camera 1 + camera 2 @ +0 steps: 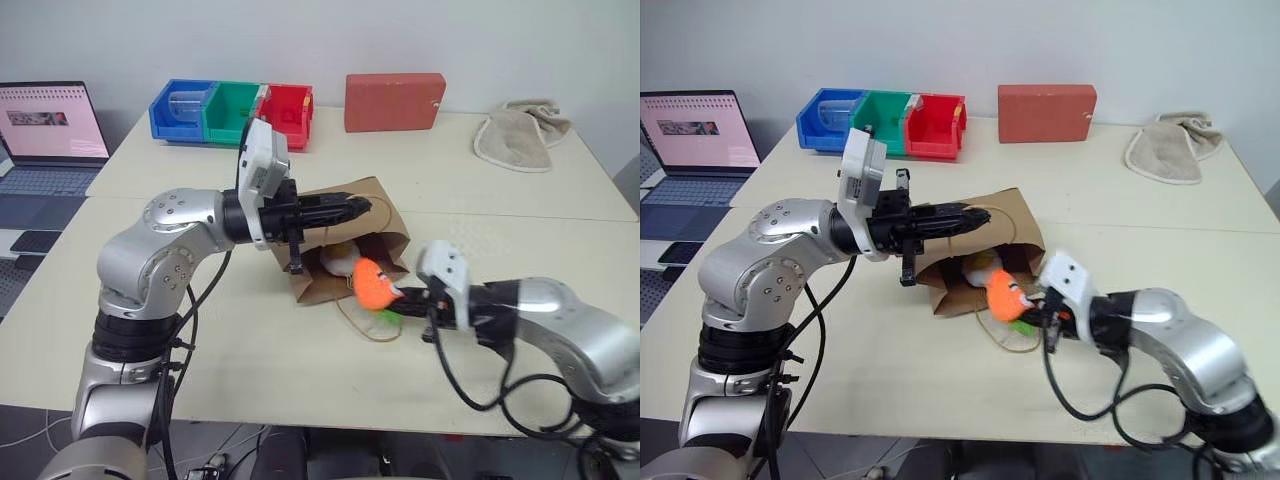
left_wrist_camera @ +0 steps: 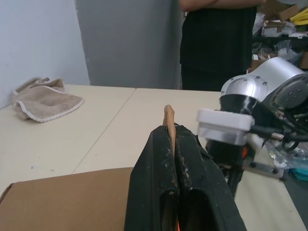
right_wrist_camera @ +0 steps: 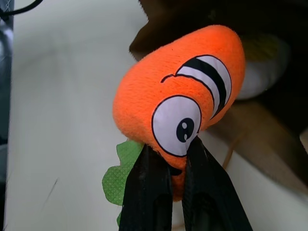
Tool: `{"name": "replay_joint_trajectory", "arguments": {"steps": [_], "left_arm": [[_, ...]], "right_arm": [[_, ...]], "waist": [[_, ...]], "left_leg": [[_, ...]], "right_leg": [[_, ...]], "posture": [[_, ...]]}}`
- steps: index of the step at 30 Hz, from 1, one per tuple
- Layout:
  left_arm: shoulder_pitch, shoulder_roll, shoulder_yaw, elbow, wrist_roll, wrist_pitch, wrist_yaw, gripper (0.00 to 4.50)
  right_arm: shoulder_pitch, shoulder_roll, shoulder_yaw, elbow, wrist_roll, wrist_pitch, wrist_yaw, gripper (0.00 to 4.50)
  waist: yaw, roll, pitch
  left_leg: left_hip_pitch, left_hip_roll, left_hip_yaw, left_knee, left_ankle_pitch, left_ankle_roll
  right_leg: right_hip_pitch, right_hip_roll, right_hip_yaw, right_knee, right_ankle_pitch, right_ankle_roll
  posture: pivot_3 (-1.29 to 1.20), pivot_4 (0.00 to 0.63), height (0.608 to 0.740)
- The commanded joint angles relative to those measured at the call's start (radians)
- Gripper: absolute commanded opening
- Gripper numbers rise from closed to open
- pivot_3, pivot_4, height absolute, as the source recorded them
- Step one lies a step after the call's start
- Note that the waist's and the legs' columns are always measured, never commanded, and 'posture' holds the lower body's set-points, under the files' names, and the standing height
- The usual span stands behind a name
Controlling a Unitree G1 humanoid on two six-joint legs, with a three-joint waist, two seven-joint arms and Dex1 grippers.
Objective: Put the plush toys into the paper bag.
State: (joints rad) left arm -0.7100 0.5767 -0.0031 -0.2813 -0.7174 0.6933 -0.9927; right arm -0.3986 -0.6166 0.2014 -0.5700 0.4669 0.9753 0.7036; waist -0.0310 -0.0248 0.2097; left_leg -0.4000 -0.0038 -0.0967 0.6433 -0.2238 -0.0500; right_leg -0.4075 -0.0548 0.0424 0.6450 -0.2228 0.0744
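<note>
The scene is evenly and brightly lit from overhead, and only soft, faint shadows are cast on the surface (image 1: 480, 190). No harsh glare is seen. In the right wrist view the carrot toy (image 3: 178, 96) is rendered sharply, while the bag behind it is blurred and dark.

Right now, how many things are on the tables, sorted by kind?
Plush toys: 2, a carrot and a white one
Paper bag: 1
Storage bins: 3, blue, green, red
Red box: 1
Cloth: 1
Laptop: 1
Phone: 1
Total: 10
</note>
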Motion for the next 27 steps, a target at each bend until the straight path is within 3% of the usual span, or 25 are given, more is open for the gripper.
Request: {"name": "replay_joint_trajectory", "arguments": {"steps": [1,8,19,27], "left_arm": [[-0.001,0.014,0.024,-0.048,-0.031,0.006,-0.002,0.0],[0.007,0.03,0.024,-0.057,-0.044,0.02,-0.008,0.0],[0.012,0.032,0.012,-0.064,-0.048,0.024,-0.014,0.0],[0.008,0.025,0.013,-0.061,-0.042,0.025,-0.003,0.0]], "right_arm": [[-0.051,0.069,0.042,0.05,-0.082,-0.033,-0.107,0.02],[-0.111,0.206,0.075,0.148,-0.236,-0.099,-0.287,0.02],[-0.134,0.277,0.176,0.311,-0.449,-0.267,-0.381,0.02],[-0.104,0.292,0.166,0.306,-0.464,-0.308,-0.34,2.69]], "waist": [[0.0,0.0,0.0],[-0.001,0.0,0.0],[-0.003,0.0,0.0],[-0.002,0.0,0.0]], "left_leg": [[0.0,0.0,0.0,0.0,0.0,0.0],[0.0,0.0,0.0,0.0,0.0,0.0],[0.0,0.0,0.0,-0.001,0.0,0.0],[0.0,0.0,0.0,-0.001,0.0,0.0]], "right_leg": [[0.0,0.0,0.0,0.0,0.0,0.0],[-0.001,0.0,0.0,0.001,0.0,0.0],[-0.001,0.0,0.0,0.001,0.0,-0.001],[-0.001,0.0,0.0,0.001,0.0,-0.001]], "posture": [[0.0,0.15,0.74],[0.0,0.15,0.74],[0.0,0.15,0.74],[0.0,0.15,0.74]]}}
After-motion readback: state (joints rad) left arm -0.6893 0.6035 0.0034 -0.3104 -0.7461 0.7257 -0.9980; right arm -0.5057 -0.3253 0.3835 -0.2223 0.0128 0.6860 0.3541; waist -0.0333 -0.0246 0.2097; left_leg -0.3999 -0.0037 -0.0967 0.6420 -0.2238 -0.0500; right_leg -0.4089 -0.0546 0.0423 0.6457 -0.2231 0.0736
